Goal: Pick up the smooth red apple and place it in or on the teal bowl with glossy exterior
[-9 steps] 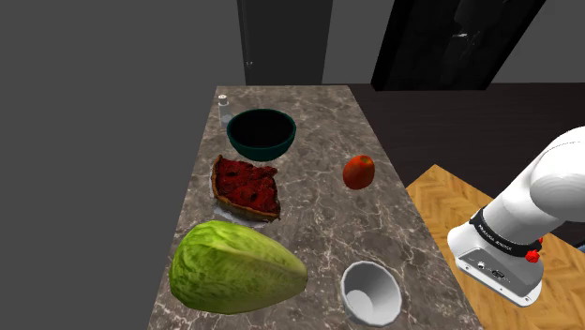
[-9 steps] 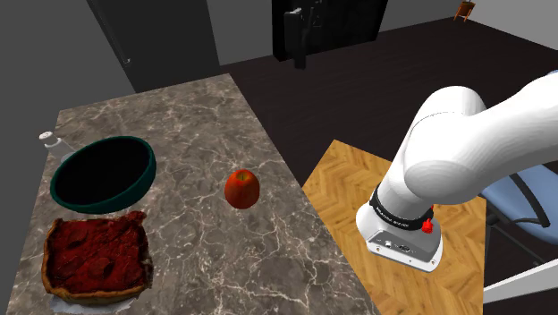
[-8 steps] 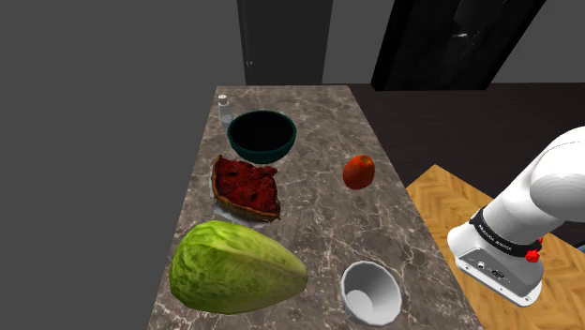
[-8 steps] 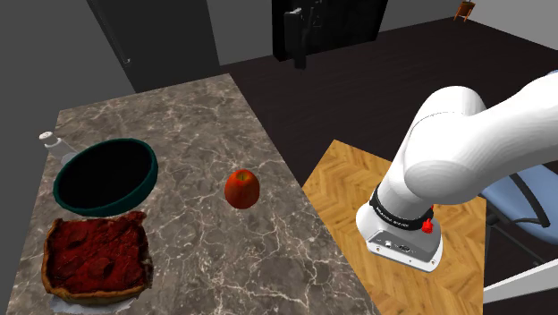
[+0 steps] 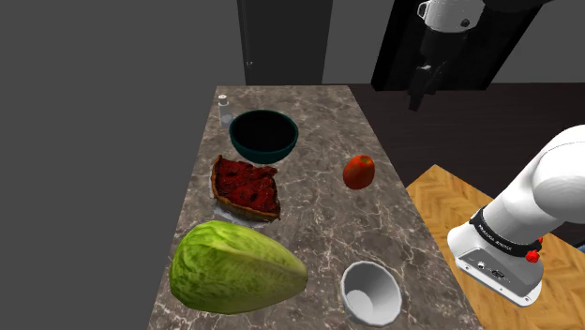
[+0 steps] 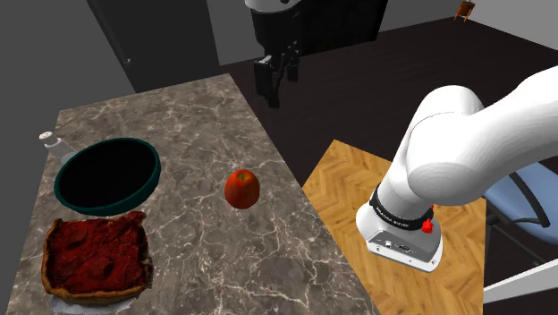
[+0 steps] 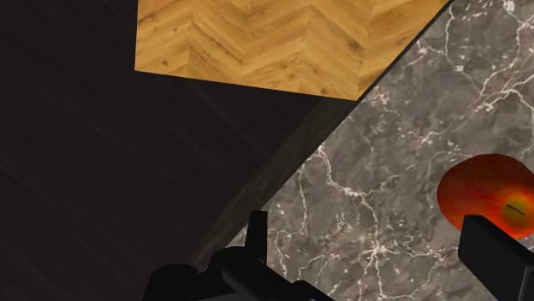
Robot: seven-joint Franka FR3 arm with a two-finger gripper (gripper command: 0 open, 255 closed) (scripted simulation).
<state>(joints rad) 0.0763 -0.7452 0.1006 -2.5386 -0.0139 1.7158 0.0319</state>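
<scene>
The end effector (image 5: 418, 94) is hanging up in the air out past the tabletop (image 5: 319, 216) edge. In the shoulder view that's roughly 1 o'clock from the red apple (image 5: 358, 172). The wrist view has the two black fingers (image 7: 257, 235) standing well apart, clamped on nothing. The apple peeks out right by one finger there, not between the two, resting on dark marble with white veins.

The apple sits by itself on the tabletop, near the edge facing the wooden stand (image 5: 441, 199). It's about 4 o'clock from the teal bowl (image 5: 263, 134) and clearly apart from it. The bowl is upright and dark inside.

There's a little clear shaker thing (image 5: 224, 108) just beside the bowl at 10 o'clock. A slice of red pie (image 5: 247, 186) is close by at 6 o'clock from the bowl. A big green lettuce (image 5: 236, 267) is at 6 o'clock from the pie. A pale grey bowl (image 5: 369, 291) is at 3 o'clock from the lettuce.

The second exterior view also catches a blue chair (image 6: 532, 192) at about 4 o'clock from the white arm (image 6: 447, 152).
</scene>
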